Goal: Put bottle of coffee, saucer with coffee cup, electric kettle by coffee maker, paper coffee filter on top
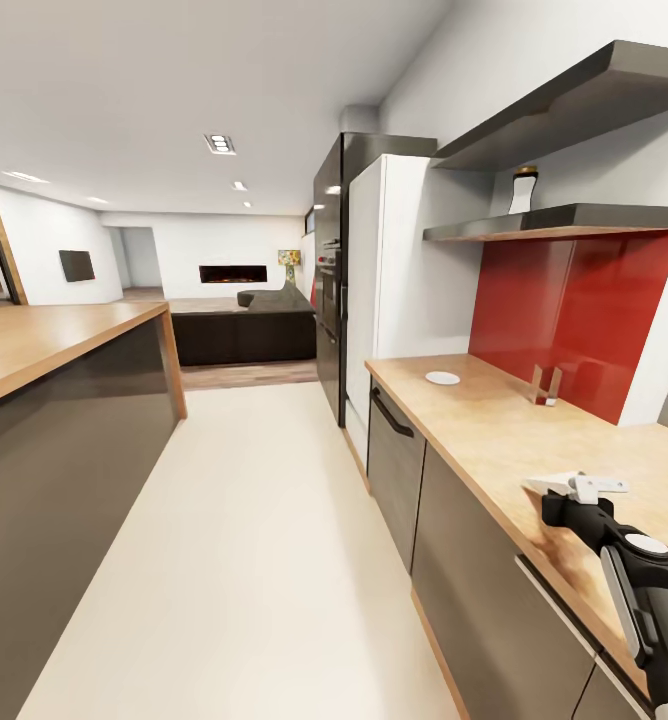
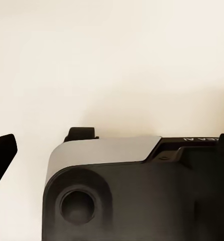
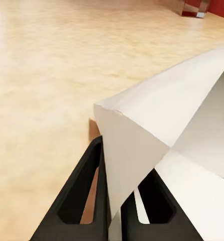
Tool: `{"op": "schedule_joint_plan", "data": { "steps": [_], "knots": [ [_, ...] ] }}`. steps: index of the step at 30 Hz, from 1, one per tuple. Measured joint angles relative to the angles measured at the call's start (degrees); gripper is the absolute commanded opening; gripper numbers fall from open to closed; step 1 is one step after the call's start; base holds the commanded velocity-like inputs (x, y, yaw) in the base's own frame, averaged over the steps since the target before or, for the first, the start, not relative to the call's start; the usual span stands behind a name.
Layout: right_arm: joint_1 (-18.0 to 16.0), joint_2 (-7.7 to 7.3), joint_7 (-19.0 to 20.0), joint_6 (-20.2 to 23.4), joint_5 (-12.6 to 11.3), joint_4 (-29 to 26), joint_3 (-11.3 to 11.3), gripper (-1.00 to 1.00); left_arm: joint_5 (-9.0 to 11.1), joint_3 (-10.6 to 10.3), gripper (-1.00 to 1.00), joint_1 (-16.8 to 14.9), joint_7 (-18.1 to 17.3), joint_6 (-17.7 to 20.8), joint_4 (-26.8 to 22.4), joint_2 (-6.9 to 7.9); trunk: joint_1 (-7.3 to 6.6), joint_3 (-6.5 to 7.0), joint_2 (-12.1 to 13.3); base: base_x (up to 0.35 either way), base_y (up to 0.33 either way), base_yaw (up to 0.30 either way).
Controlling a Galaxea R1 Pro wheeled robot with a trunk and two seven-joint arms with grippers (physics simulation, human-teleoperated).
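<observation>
The right gripper [image 3: 114, 201] is clamped on a paper coffee filter [image 3: 162, 130] above the countertop [image 1: 494, 430] — the left gripper's state can't be told.

wooden countertop [image 1: 494, 430] is carrying a white saucer [image 1: 442, 378] at its far end — shelf [image 1: 554, 222] is holding a bottle [image 1: 522, 190].

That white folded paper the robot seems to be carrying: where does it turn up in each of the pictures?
Head view: the paper coffee filter is low at right, at the tip of the right gripper, over the countertop.
Right wrist view: it fills the right side, pinched between the dark fingers.
Left wrist view: not in it.
Shared landmark: the small stand by the red wall.
</observation>
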Motion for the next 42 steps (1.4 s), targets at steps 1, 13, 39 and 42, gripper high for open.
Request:
{"op": "schedule_joint_plan", "data": {
  "steps": [1, 13, 39, 42],
  "knots": [
    [0.0, -0.01, 0.0, 0.0, 0.0, -0.02, 0.0, -1.0, 0.0, 0.0, 1.0, 0.0, 0.0, 0.0, 0.0, -0.01, 0.0, 0.0, 0.0, 0.0, 0.0, 0.0],
    [0.0, 0.0, -0.03, 0.0, 0.0, -0.1, 0.0, -1.0, 0.0, 0.0, 1.0, 0.0, 0.0, 0.0, 0.0, -0.01, -1.09, 0.89, 1.99, 0.0, 0.0, 0.0],
    [-0.04, 0.05, -9.97, 0.17, 0.09, -3.31, 0.77, -1.0, 0.01, 0.0, 1.0, 0.0, 0.0, 0.0, -0.04, -0.01, -1.1, 0.9, 2.01, 0.0, 0.0, 0.0],
    [-0.03, 0.13, -11.05, 0.19, 0.1, -3.38, 1.28, -1.0, 0.01, -0.01, 1.0, 0.0, 0.0, 0.0, -0.06, -0.01, -1.1, 0.9, 2.01, 0.0, 0.0, 0.0]
  ]
}}
